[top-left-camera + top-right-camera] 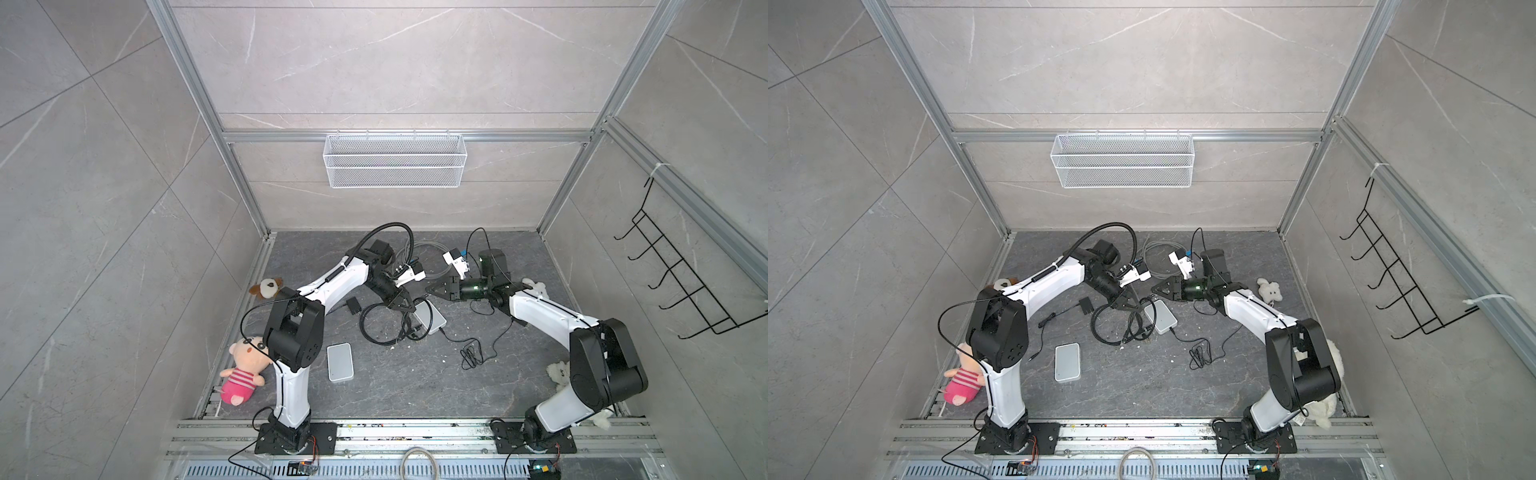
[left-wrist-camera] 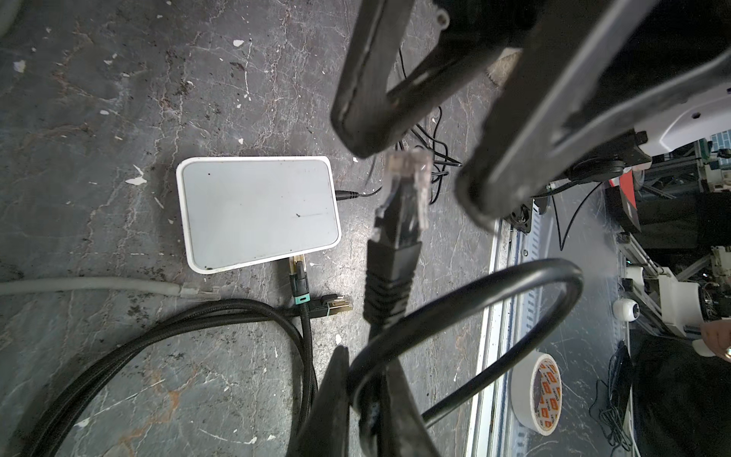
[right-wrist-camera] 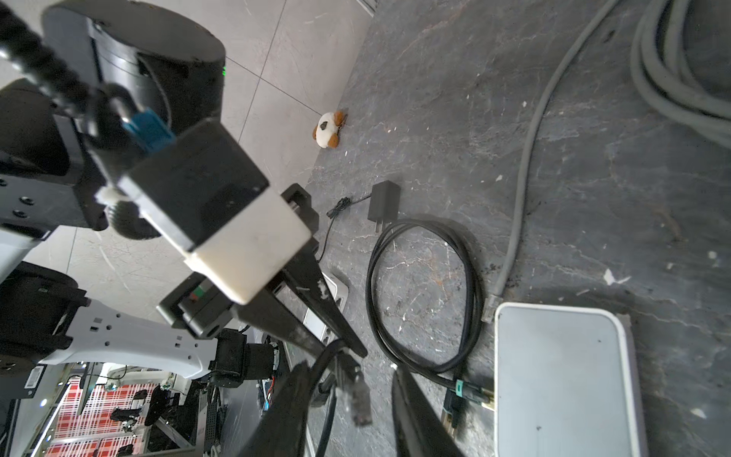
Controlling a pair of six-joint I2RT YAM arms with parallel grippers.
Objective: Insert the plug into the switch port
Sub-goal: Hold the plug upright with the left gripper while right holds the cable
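Note:
My left gripper (image 2: 366,356) is shut on a black cable, just behind its boot (image 2: 391,277). The clear plug (image 2: 407,186) sticks out past its fingers, raised above the floor. The right gripper (image 3: 350,370) is open, one finger on each side of the plug (image 3: 358,399), with a gap on both sides. The white switch (image 2: 257,213) lies flat on the dark floor beside and below the plug. In both top views the two grippers (image 1: 405,307) (image 1: 430,289) meet tip to tip above the switch (image 1: 432,320) (image 1: 1163,318).
A braided black cable (image 2: 298,273) is plugged into the switch's edge. A loose gold-tipped plug (image 2: 336,306) and a grey cable end (image 2: 194,292) lie close by. A second white box (image 1: 340,361), a black adapter (image 3: 383,201) and plush toys (image 1: 245,370) sit on the floor.

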